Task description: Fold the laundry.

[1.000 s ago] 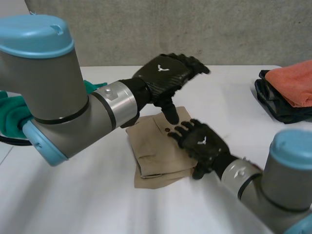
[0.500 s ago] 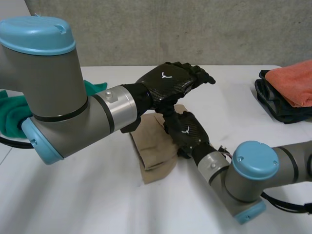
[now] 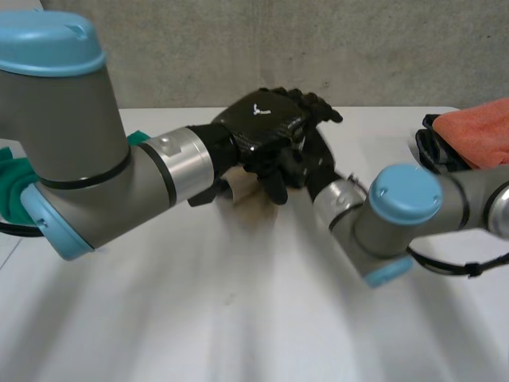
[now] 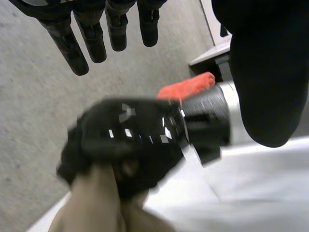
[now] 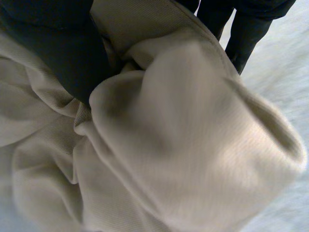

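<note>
1. Beige cloth is bunched in my right hand, near the middle of the white table. My thumb and fingers are curled round its folds.
2. My left hand hovers just above the right. Its fingers are straight, slightly spread, and hold nothing.
3. Orange cloth lies at the table's right edge, green cloth at the left.

- Our left arm has thick grey tube joints, a round light-blue cap and a silver wrist ring.
- Our left hand is black, its glossy woven back bearing a small white mark.
- Our right arm is grey too, with a light-blue cap and a silver wrist.
- Our right hand is black with white marks.
</note>
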